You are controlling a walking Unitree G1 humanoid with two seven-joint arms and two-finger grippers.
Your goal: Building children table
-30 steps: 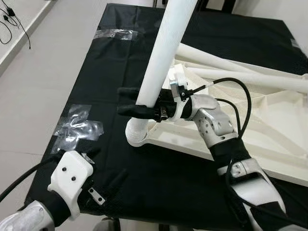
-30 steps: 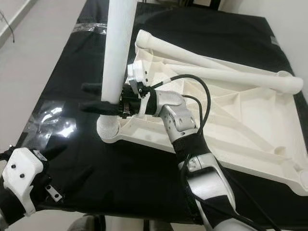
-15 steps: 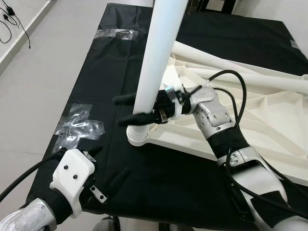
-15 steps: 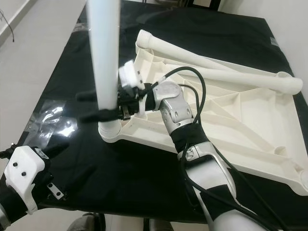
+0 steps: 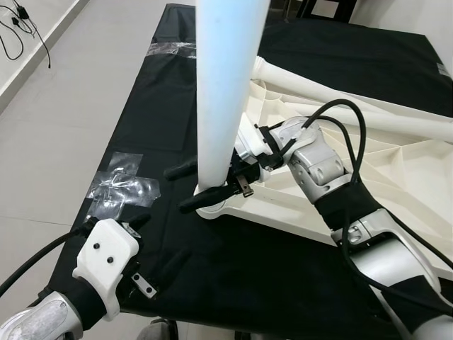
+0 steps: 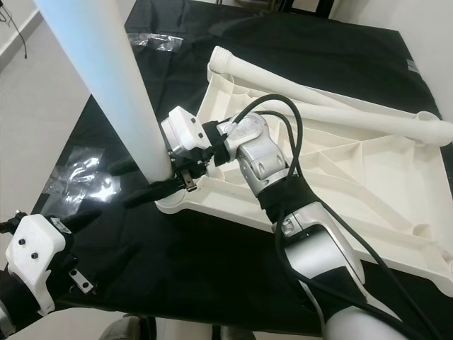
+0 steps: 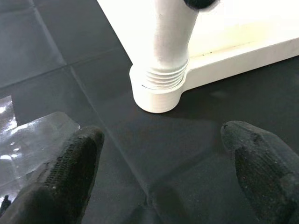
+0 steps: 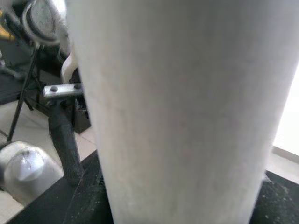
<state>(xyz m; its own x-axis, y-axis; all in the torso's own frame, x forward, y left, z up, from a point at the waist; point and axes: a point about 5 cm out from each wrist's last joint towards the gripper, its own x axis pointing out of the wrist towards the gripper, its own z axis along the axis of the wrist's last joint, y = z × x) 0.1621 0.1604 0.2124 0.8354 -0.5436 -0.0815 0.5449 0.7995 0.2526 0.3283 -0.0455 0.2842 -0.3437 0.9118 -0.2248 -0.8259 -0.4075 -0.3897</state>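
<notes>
Right tool [image 5: 205, 185] clamped on upright white leg [image 5: 225, 85] — threaded foot in tabletop [image 6: 354, 170] corner socket.

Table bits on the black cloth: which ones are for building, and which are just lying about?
For the job:
- upright white leg, held in right gripper
- upturned tabletop
- spare legs lying across it

Just lying about:
- clear tape patches
- black cloth

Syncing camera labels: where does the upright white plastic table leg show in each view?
Left eye view: upright white plastic table leg, top centre, down to the corner socket.
Right eye view: leg, upper left, slanting down.
Left wrist view: its threaded lower end, top centre.
Right wrist view: leg, close up, blurred.
Shared landmark: round corner socket of the white tabletop, also.
</notes>
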